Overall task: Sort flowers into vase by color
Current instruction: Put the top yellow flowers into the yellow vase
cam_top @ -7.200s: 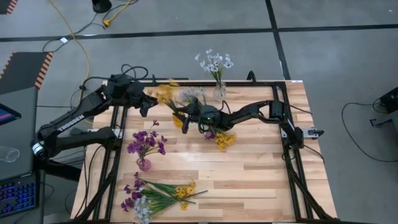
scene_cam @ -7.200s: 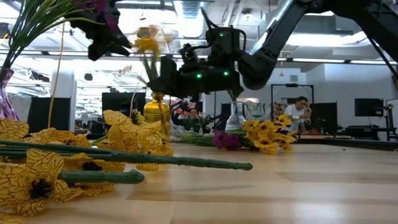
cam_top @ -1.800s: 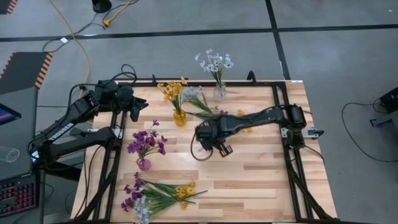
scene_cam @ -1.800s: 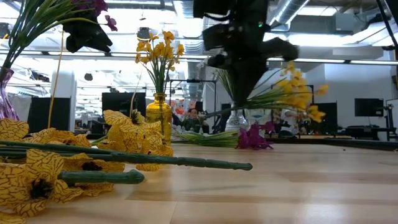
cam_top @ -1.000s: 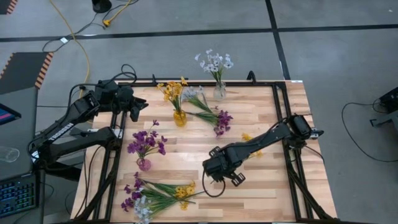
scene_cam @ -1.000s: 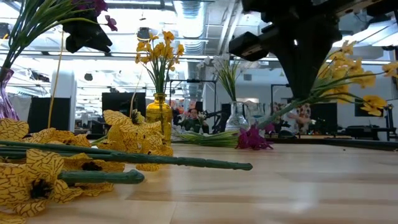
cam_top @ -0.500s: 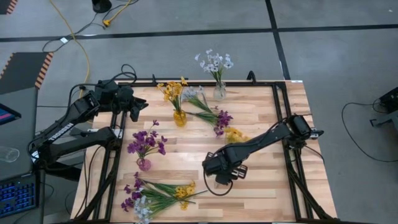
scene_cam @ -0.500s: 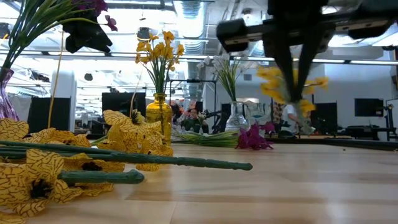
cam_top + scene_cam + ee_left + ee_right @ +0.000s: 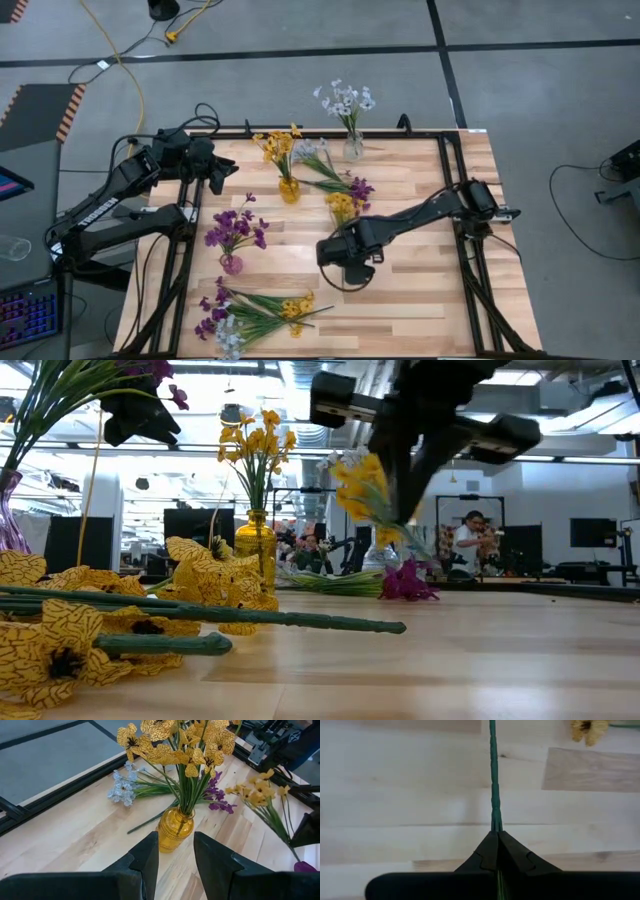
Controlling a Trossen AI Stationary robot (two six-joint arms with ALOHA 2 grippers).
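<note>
Holding a yellow flower spray (image 9: 342, 207) by its thin green stem (image 9: 493, 780), my right gripper (image 9: 347, 262) sits over the middle of the wooden table (image 9: 420, 300), its fingers (image 9: 485, 856) pressed together with the stem pinched between the tips. The yellow blossoms point toward twelve o'clock from the gripper in the high view, raised off the wood; in the low view they hang in the air (image 9: 365, 490) under my dark wrist.

My left gripper (image 9: 218, 168) waits at about ten o'clock, near the table's far left corner. Its fingers (image 9: 147, 860) stand a little apart with nothing between them, and they look toward the yellow vase (image 9: 175, 829).

That yellow vase (image 9: 289, 188) stands at about eleven o'clock from my right gripper and carries yellow blossoms (image 9: 277, 143). The clear vase (image 9: 352, 148) with white flowers (image 9: 343, 98) stands at the far edge, near twelve o'clock. The purple vase (image 9: 231, 264) with purple flowers (image 9: 234, 227) stands at nine o'clock from my right gripper.

Loose sprays lie flat between the yellow vase and the clear one: a purple one (image 9: 355, 190) and a pale-blue one (image 9: 305, 152). A mixed heap of loose flowers (image 9: 250, 312) lies at about seven o'clock, near the front left edge of the table. A person (image 9: 468, 545) shows far off in the room behind.
</note>
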